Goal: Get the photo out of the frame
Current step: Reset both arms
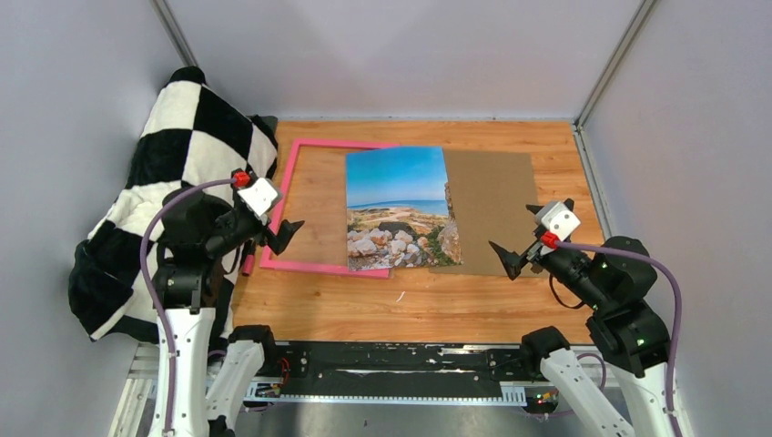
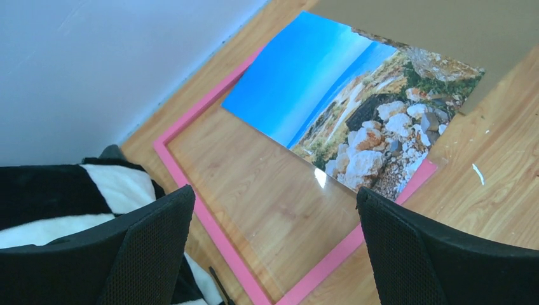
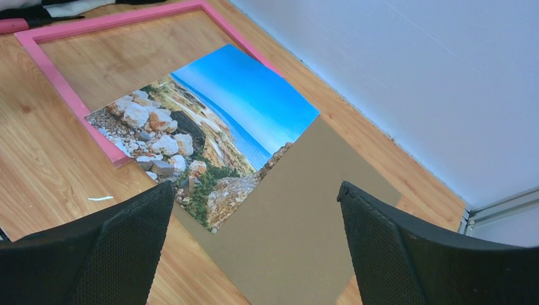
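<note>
At left wrist only: glare on clear pane (image 2: pixel 321 179) across frame (image 2: pixel 321 268), photo (image 2: pixel 330 95) overlapping.

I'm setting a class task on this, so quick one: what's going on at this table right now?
Two robot arms are above a table with a photo and a pink frame. The photo lies across the frame's right side and reaches the cardboard board. The left pincer and right pincer are both open, holding nothing, one at either side.

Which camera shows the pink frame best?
Top external: the pink frame lies almost whole in view, only its right side hidden under the photo. Left wrist shows it close but cut off at the bottom; right wrist shows it slanted near the upper edge, likewise partly covered.
</note>
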Motion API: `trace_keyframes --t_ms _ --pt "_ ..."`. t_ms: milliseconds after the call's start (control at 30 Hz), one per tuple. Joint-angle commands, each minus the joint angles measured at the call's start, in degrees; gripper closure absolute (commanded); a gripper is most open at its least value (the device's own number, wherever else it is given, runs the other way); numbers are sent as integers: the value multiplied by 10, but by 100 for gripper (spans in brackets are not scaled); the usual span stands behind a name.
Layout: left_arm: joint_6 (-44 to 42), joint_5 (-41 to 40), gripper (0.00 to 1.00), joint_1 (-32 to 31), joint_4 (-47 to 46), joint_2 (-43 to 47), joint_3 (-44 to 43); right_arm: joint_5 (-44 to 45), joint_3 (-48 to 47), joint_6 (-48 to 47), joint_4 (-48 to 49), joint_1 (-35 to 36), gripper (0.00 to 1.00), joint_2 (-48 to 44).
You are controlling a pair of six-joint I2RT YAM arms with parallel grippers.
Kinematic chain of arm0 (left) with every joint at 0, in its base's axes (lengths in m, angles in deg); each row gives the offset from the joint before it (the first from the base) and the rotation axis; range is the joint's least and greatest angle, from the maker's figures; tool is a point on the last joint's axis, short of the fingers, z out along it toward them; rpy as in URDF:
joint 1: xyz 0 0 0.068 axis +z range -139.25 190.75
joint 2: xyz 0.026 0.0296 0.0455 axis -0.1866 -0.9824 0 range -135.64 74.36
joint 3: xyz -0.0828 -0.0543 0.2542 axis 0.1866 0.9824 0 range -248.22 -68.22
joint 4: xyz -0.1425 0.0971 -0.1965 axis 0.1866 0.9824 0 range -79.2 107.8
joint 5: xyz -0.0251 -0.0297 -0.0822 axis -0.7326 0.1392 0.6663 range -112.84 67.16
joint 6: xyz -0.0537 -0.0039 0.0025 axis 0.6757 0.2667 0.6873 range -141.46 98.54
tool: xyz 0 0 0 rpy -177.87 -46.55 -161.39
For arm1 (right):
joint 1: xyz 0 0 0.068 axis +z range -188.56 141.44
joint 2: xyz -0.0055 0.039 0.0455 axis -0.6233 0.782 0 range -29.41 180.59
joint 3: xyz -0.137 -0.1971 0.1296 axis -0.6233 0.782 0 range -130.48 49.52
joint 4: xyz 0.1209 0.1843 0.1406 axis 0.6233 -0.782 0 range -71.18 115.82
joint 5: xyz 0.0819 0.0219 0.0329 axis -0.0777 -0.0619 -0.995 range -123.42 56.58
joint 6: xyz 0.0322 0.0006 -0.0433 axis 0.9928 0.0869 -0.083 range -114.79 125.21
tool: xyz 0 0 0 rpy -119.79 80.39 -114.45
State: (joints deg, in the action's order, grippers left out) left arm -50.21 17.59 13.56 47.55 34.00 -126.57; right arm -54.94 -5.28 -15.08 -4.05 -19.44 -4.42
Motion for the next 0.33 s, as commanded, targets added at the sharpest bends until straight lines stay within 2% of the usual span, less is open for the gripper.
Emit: trace_keyframes --t_ms 0,133,300 --pt "-6 9 0 -1 21 -19 9 -6 -8 -7 -17 -2 0 -12" --pt "-6 24 0 -1 21 -30 8 -4 -3 -8 -14 -1 2 -17" --pt "-15 27 0 -1 21 -35 16 56 10 20 22 0 0 -17"
